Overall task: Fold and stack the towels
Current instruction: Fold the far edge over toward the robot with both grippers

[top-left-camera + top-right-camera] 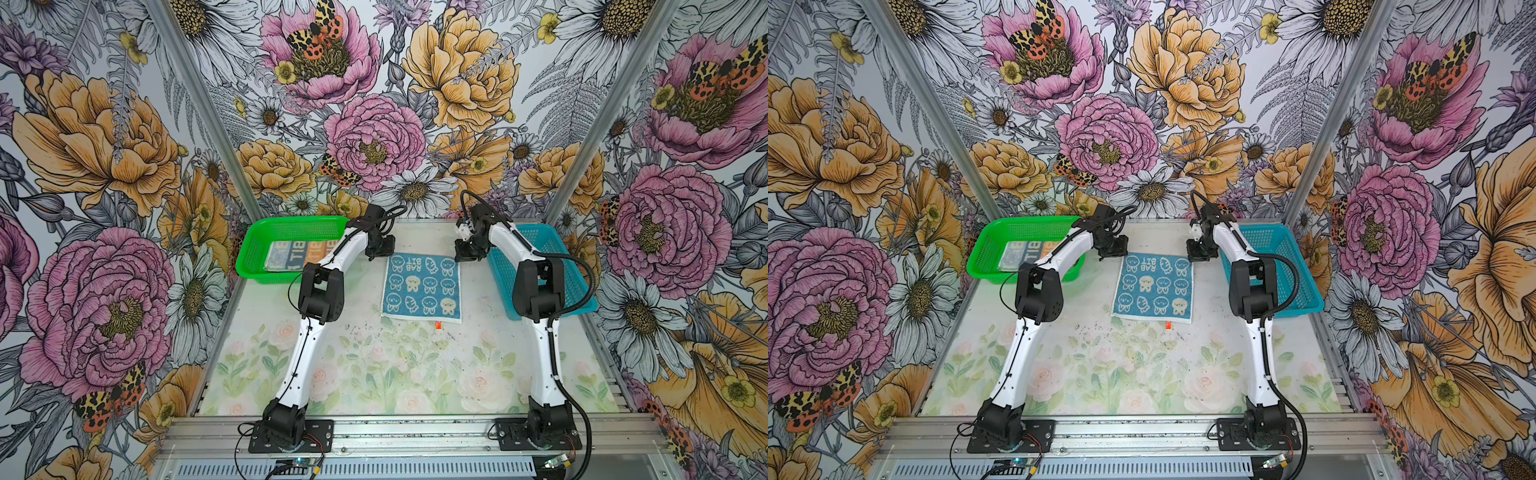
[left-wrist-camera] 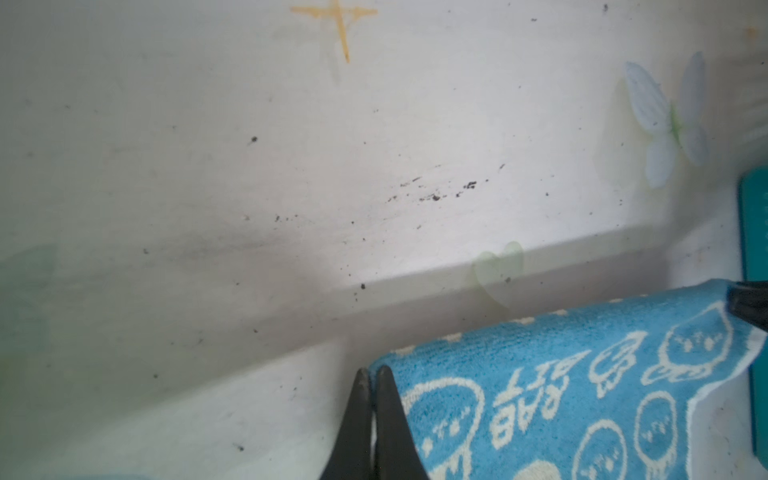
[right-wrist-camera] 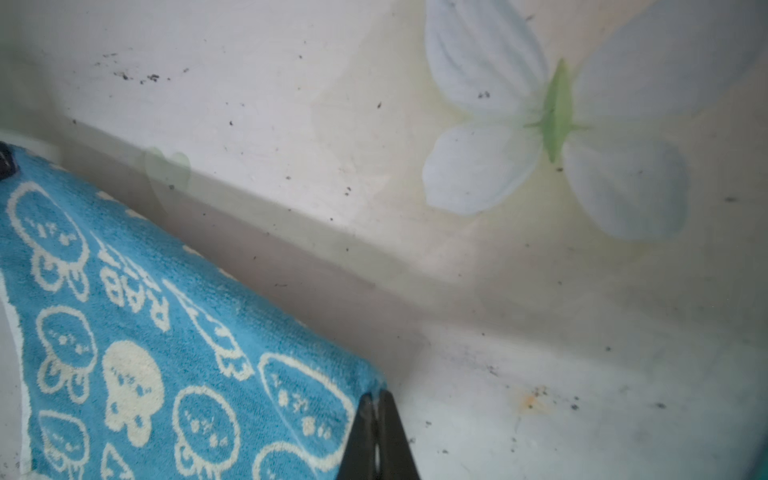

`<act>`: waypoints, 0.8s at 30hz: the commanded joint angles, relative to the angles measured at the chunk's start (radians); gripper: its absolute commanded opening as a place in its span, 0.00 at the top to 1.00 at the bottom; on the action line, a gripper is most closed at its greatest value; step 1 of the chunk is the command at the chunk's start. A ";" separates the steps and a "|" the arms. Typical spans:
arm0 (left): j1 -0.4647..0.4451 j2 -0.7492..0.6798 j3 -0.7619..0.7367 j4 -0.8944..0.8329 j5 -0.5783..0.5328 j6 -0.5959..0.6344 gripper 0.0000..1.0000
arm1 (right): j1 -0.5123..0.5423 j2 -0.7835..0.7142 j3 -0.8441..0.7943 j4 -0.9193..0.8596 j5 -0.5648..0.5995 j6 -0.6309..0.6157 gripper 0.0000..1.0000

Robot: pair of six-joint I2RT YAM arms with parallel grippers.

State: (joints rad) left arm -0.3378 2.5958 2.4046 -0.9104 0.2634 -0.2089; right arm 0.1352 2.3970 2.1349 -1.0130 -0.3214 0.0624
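The blue towel lies spread on the counter between 2 baskets. The left hand and right hand are each pinched tight on 1 of its far corners. The green basket holds folded towels; the teal basket stands at the right.

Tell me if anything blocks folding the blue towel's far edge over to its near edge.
Nothing visible does. The left gripper and right gripper each pinch a far corner of the blue towel. Its top is bare, and the green basket and blue basket sit off to the sides.
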 commanded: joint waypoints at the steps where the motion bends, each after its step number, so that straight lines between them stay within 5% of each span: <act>1: 0.014 -0.091 -0.038 0.003 0.013 0.029 1.00 | 0.000 -0.088 -0.036 -0.004 -0.014 0.008 1.00; 24: -0.029 -0.461 -0.635 0.194 -0.045 -0.016 1.00 | 0.008 -0.451 -0.607 0.153 -0.018 0.089 1.00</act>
State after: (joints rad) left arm -0.3759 2.2002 1.8156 -0.7723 0.2630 -0.1940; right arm 0.1493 2.0090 1.5707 -0.8871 -0.3759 0.1268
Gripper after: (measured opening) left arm 0.047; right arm 0.050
